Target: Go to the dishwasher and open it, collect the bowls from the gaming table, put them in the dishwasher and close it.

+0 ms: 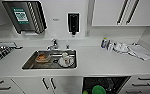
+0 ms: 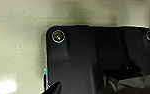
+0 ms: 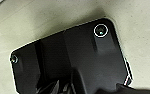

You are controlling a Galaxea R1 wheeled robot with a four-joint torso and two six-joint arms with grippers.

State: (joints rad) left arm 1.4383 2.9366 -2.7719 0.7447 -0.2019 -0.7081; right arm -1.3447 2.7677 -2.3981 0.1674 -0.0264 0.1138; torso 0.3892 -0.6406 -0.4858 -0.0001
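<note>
The robot is facing a white stone-look kitchen bench with a rectangular stainless steel sink set into it, where a brownish dish and a white cup are sitting. Below the bench edge, the built-in dishwasher is standing open, showing its dark interior with wire racks, and two round bright lime-green plastic bowls are lying inside it: the larger bowl in the middle of the opening and the smaller bowl just beside it. White cabinet doors with black handles are flanking the opening. Judging by this, the loading step is looking finished and the closing step is in hand; the next move is calling for an arm to reach down to the dishwasher front and push it closed without catching the racks. Both wrist views are looking down over pale speckled flooring, and whether either end effector is wide or narrow I cannot tell.
</note>
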